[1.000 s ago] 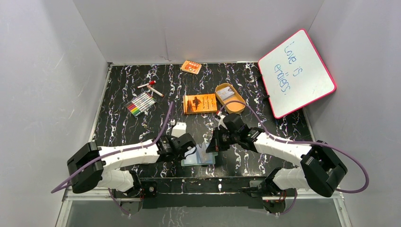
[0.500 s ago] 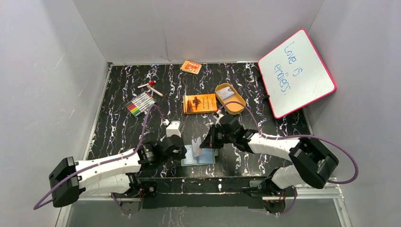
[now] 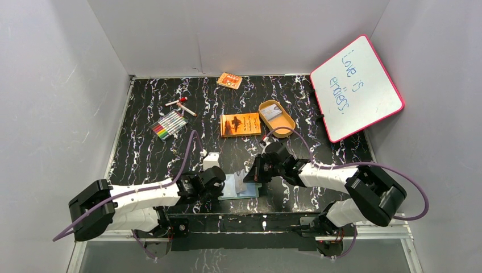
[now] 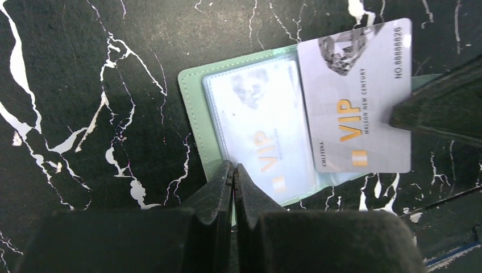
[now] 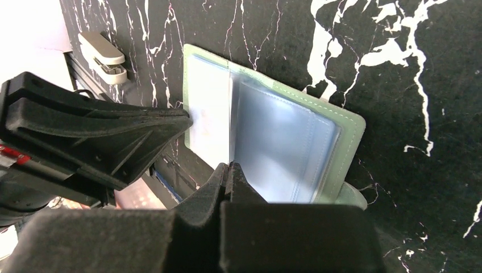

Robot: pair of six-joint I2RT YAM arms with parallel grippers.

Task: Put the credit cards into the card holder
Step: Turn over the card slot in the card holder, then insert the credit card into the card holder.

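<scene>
The grey-green card holder (image 3: 236,191) lies open near the table's front edge, its clear and pale blue pockets (image 5: 284,148) facing up. One VIP credit card (image 4: 261,125) sits inside the left clear pocket. A second grey VIP credit card (image 4: 355,96) hangs over the holder's right half, with my right gripper (image 5: 228,166) shut on its edge. That gripper (image 3: 252,175) reaches in from the right. My left gripper (image 4: 233,166) is shut, its tips pressed on the holder's (image 4: 193,108) left page edge. In the top view it (image 3: 220,183) sits just left of the holder.
Farther back lie an orange book (image 3: 240,124), a tan oval tin (image 3: 277,118), a row of markers (image 3: 169,124), a red-capped pen (image 3: 181,106) and a small orange packet (image 3: 229,80). A pink-framed whiteboard (image 3: 356,88) leans at the right wall.
My left gripper pulled back, closed, then came down onto the holder's left edge. The card in my right gripper has dropped from standing above the holder to being held tilted close over it.
</scene>
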